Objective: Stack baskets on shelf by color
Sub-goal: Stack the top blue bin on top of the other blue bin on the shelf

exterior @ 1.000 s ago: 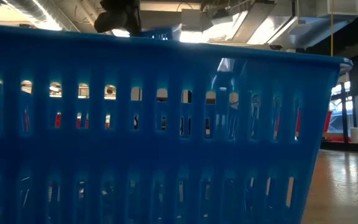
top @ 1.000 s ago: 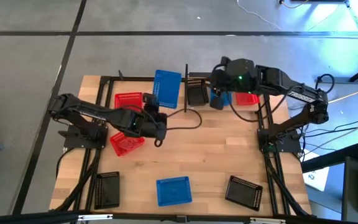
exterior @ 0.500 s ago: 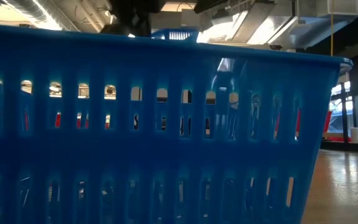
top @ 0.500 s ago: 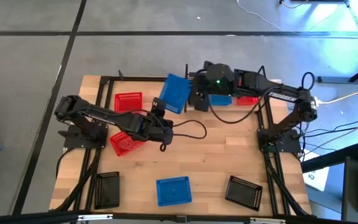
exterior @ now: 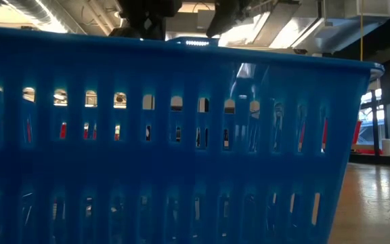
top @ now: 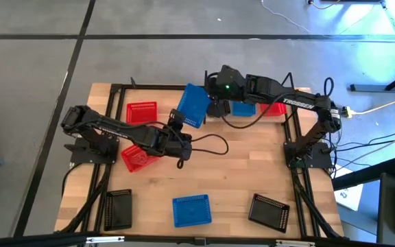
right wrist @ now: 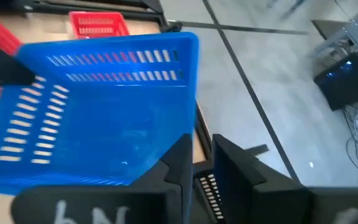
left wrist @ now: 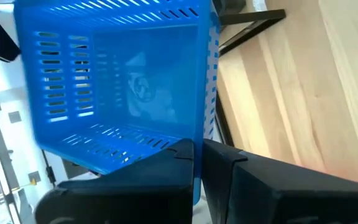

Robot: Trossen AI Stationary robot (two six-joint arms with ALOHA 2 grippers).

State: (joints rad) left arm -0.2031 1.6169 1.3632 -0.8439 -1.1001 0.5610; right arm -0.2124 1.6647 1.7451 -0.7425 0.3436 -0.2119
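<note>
My left gripper (top: 177, 127) (left wrist: 199, 157) is shut on a blue basket (top: 194, 105) (left wrist: 123, 87), held tilted above the shelf (top: 122, 88) at the table's far edge. My right gripper (top: 213, 103) (right wrist: 202, 152) is open by a narrow gap and stands at that basket's right side (right wrist: 191, 93). On the shelf rest a red basket (top: 141, 112), a second blue basket (top: 244, 110) and another red one (top: 274, 108), each on its bottom. A third red basket (top: 137, 158) lies on the table. My left gripper pinches the blue basket's wall by its rim (left wrist: 197, 186) between both fingers, coming from the table's near-left side. The basket is lifted clear and tipped, its opening turned toward the wrist camera. My right gripper is at the basket's corner (right wrist: 190, 144); whether it touches, I cannot tell.
Along the table's near edge sit a black basket (top: 118, 208), a blue basket (top: 191, 210) and another black basket (top: 267, 209). That blue one (exterior: 181, 135) fills the low view. A black basket (right wrist: 207, 185) shows below my right gripper. Bare wood lies mid-table.
My left gripper moved toward the table's right, and the blue basket it holds shifted right and turned askew. My right gripper swung toward the table's left, off the blue basket now showing on the shelf, up to the held basket's right side.
</note>
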